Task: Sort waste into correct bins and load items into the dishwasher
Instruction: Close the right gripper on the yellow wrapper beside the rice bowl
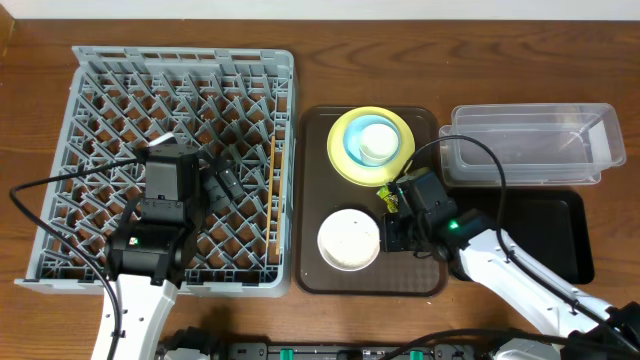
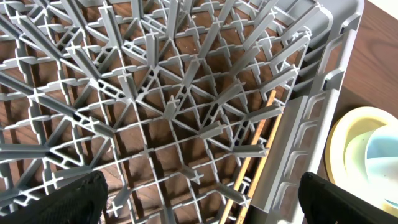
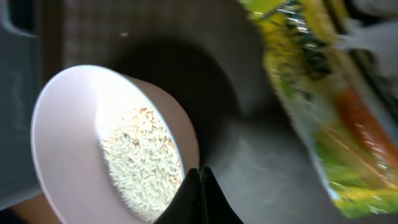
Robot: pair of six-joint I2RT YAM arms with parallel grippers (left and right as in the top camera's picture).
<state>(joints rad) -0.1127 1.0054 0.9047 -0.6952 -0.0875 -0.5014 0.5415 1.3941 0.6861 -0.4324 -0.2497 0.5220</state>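
We are barely starting: only chopsticks [image 1: 273,170] are lying in the rack [image 1: 90,150], with the left end effector [image 2: 208,202] gaping empty above it, while plate [image 1: 343,165], blue bowl [image 1: 353,148], cup [image 1: 378,140], white bowl [image 3: 93,155] and wrapper [image 3: 311,106] are waiting on the tray [image 1: 312,200] beside the shut, seemingly empty right end effector [image 3: 199,183].

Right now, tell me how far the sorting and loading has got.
Done: chopsticks lie in the grey rack. In hand: the right claw is shut beside the white bowl; left claw open over the rack. Left: wrapper, crumbs, yellow plate, blue bowl, cup, all on the brown tray.
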